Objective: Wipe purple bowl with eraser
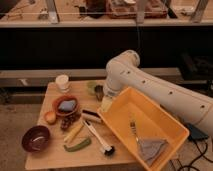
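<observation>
Descending onto eraser (91,116) risked three faults.
- White-handled brush (97,136) lay just beside eraser, at its 5 o'clock: fingers could snag handle or take wrong item.
- Yellow bin (111,121) sat close at gripper's 4 o'clock: wrist swing could strike rim.
- Purple bowl (36,138) stood at table's 8 o'clock, near edge: hard wipe could shove it off.

Gripper (106,104) hung near table centre, eraser at its 8 o'clock. Jaws spread wide, nothing held. Contact with bin rim could not be determined.
</observation>
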`<state>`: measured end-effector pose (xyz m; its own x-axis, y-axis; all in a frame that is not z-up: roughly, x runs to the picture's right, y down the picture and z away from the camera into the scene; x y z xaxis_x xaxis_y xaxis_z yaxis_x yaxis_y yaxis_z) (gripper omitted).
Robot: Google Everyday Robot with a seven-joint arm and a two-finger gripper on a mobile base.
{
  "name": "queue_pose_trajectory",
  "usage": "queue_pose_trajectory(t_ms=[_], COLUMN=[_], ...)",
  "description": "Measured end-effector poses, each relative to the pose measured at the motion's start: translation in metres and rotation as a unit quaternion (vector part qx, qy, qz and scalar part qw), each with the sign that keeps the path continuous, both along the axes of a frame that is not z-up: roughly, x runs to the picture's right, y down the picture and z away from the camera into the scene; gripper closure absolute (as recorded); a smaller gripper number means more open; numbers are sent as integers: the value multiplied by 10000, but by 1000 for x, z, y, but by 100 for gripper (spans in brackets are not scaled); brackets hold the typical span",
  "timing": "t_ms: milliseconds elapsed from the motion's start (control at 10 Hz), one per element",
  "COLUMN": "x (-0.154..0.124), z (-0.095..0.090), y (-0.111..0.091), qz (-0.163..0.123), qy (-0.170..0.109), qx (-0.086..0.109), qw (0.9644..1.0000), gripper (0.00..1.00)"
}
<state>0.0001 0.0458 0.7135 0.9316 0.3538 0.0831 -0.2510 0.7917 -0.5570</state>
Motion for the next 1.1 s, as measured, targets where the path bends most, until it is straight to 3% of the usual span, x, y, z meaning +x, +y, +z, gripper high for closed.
queue_pose_trajectory(t_ms=[500,700,1100], x=[-89,-105,-108], z=[20,33,65], y=[28,43,66], qz=[-151,-258,-341], qy=[-652,-683,-417], qx=[-226,-286,-462], qw=[9975,9969,9975], gripper=[20,20,20])
